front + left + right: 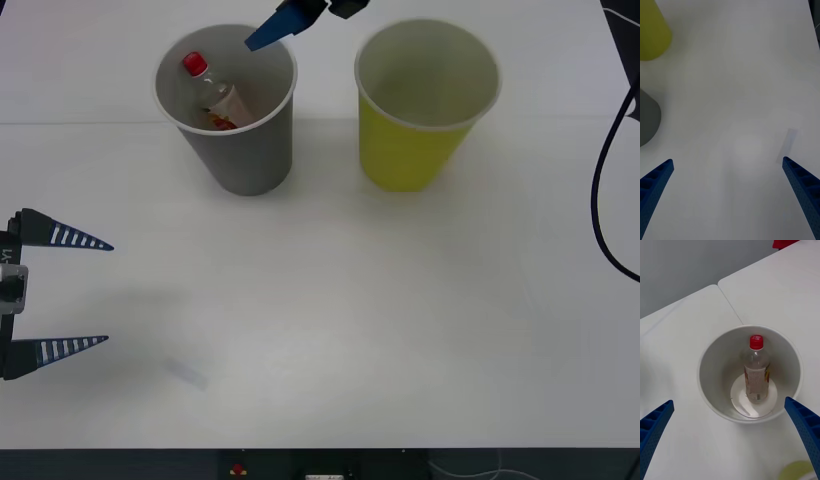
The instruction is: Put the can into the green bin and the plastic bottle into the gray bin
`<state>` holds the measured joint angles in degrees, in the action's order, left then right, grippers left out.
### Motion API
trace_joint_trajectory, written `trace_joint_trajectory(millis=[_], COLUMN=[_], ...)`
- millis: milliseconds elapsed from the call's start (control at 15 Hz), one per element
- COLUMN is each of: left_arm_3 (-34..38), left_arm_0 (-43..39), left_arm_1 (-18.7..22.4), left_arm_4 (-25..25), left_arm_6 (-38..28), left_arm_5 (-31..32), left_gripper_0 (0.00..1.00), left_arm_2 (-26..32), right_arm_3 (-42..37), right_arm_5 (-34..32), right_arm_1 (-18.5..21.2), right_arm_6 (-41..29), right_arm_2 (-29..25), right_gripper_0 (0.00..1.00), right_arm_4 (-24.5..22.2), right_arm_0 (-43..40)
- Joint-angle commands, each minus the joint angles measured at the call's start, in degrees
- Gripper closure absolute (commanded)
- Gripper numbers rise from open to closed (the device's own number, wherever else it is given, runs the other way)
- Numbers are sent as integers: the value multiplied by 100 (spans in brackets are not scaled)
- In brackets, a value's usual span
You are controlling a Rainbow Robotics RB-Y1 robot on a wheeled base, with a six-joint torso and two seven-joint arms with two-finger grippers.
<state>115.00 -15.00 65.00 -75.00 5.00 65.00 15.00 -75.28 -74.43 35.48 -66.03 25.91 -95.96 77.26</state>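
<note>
Bottle (216,98) inside gray bin (245,150), far left of centre on the table (330,300); leaning against the bin wall, red cap up, base on the bin floor. Same in right wrist view: bottle (756,369) resting in gray bin (711,390), label visible. Green bin (410,150) just right of the gray one, apart from it, upright, pale inside, contents not discernible. Right gripper (730,435) above the gray bin at the far edge, fingers spread wide, holding nothing; one blue fingertip (272,33) over the bin's far rim in front view. Left gripper (75,292) raised at the near left edge of the table, fingers spread, empty, well apart from both bins. Left wrist view: left gripper (728,187) over bare table, gray bin (647,116) and green bin (653,33) at the frame edge. Black cable (605,170) hanging at the right edge.
</note>
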Motion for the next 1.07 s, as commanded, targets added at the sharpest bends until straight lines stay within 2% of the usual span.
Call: trace_joint_trajectory(millis=[67, 400, 733, 1067], left_arm_3=[0, 0, 0, 0], left_arm_0=[0, 0, 0, 0], left_arm_1=[0, 0, 0, 0], left_arm_4=[0, 0, 0, 0], left_arm_6=[0, 0, 0, 0], left_arm_5=[0, 0, 0, 0], left_gripper_0=[0, 0, 0, 0], left_arm_2=[0, 0, 0, 0], right_arm_3=[-1015, -2869, -3634, -4152], right_arm_5=[-1, -1, -27, -897], right_arm_1=[548, 1638, 2367, 2517], right_arm_6=[11, 398, 1857, 2727], right_arm_2=[-253, -1088, -2301, -3927], right_gripper_0=[0, 0, 0, 0], right_arm_4=[174, 587, 1606, 1905], right_arm_0=[-694, -2426, -4377, -6091])
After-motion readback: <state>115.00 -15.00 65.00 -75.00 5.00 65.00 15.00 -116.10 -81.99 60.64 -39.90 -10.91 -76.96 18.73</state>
